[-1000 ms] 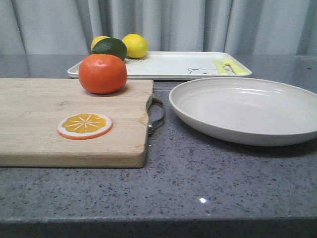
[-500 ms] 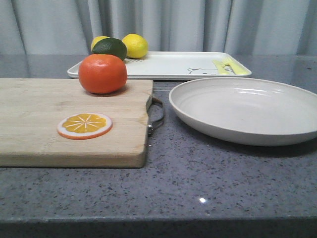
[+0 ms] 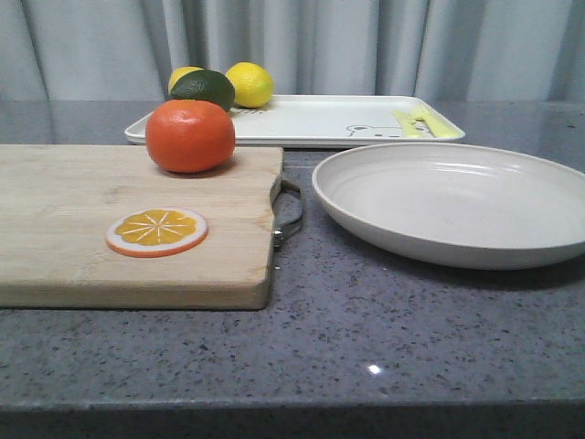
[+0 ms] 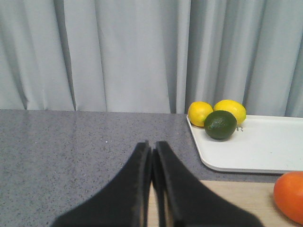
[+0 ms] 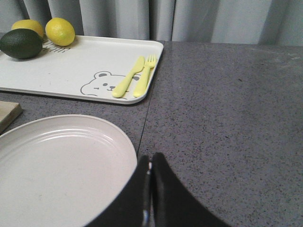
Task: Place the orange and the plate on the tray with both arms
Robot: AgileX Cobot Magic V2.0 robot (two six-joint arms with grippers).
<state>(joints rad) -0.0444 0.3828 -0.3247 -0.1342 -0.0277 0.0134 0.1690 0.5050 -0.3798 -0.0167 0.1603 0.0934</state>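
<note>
The orange (image 3: 190,135) sits at the far end of a wooden cutting board (image 3: 82,229); its edge shows in the left wrist view (image 4: 290,196). The off-white plate (image 3: 457,201) lies on the counter right of the board, also in the right wrist view (image 5: 57,165). The white tray (image 3: 311,119) with the bear drawing lies behind both, seen in the wrist views (image 4: 265,146) (image 5: 80,66). My left gripper (image 4: 152,149) is shut and empty, over the board's far left. My right gripper (image 5: 150,161) is shut and empty at the plate's rim. Neither gripper shows in the front view.
Two lemons (image 3: 249,84) and a dark green lime (image 3: 203,89) sit at the tray's left end. A yellow knife and fork (image 5: 135,75) lie on the tray's right end. An orange slice disc (image 3: 156,230) lies on the board. The board's metal handle (image 3: 291,212) points toward the plate. Grey curtains hang behind.
</note>
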